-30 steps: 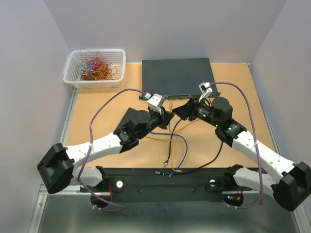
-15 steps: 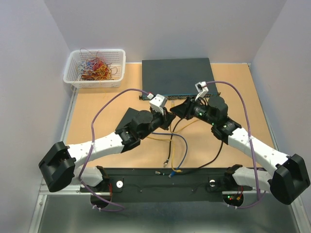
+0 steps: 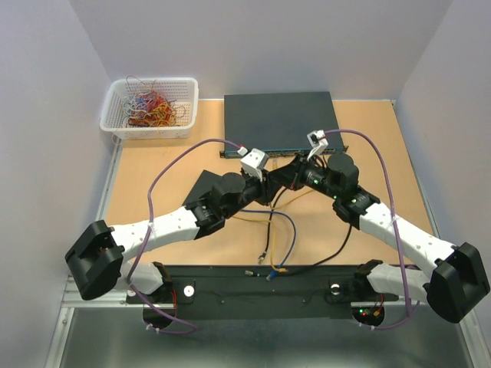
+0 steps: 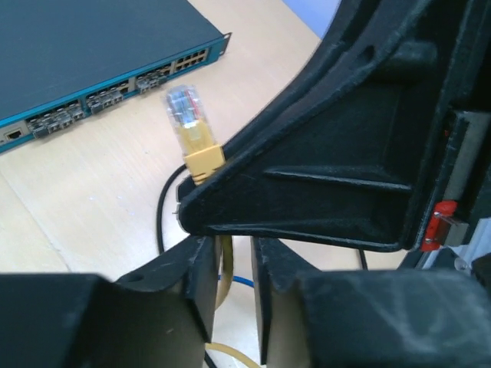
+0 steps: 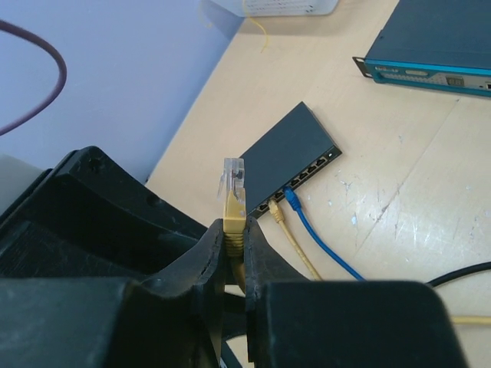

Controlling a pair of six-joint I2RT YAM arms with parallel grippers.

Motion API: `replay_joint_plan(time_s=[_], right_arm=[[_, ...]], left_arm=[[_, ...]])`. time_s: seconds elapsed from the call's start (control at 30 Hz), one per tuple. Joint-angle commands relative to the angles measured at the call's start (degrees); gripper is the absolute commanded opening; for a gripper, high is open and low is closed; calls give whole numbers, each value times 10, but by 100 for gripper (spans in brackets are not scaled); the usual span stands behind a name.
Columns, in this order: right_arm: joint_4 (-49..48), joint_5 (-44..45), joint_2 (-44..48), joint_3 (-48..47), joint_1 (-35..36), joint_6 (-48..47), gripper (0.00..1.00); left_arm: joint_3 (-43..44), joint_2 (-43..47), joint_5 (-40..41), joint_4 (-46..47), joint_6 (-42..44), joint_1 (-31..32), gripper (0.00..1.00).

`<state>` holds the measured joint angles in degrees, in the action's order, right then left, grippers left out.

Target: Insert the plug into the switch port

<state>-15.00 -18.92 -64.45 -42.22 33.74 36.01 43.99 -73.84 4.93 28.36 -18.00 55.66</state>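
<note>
Plug [image 5: 232,184] not inserted yet. Right fingers [image 5: 259,257] are pressed onto its yellow boot, and the clear tip sticks up just above them, off the tabletop [image 5: 399,192]. Left fingers [image 4: 201,284] are parted, with the plug's cable [image 4: 225,264] running loose through the gap and touching neither side as far as I can tell. They sit right under the right fingers.

Target is the small black switch [image 5: 288,157], lying flat on the tabletop well beyond the right fingers, up and right of the plug tip. A free switch port [image 5: 321,162] shows toward the far end of its row. The near ports already hold a blue cable [image 5: 314,238] and a second yellow cable [image 5: 291,241].

Judgement: the grasp looks done. Still to do: carry the plug across, turn the tip to face the port row, line up, push in, let go.

Rack switch [image 5: 437,38] is farther off, beyond and right of the fingers, and isn't the target.

Writing: none readable. Rack switch has small front-panel marks, too blurred. No brand visible.
</note>
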Motion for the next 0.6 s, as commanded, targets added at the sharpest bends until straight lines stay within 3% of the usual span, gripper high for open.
replay_joint_plan(time_s=[0.0,0.13,0.27,0.47,0.57], right_arm=[[-6,10,22,-10,5,-29,0],[33,43,24,-21,5,-60,0],[38,20,13,-30,5,-80,0],[9,-115,4,-40,4,-91,0],[-18,-177,5,-38,4,-83,1]], left_arm=[[20,30,-26,-7,30,4,41],[2,82,-48,-38,59,-8,44],[-24,156,-137,-33,60,-50,44],[-79,235,-221,63,25,-125,44],[-102,223,-271,121,10,-146,45]])
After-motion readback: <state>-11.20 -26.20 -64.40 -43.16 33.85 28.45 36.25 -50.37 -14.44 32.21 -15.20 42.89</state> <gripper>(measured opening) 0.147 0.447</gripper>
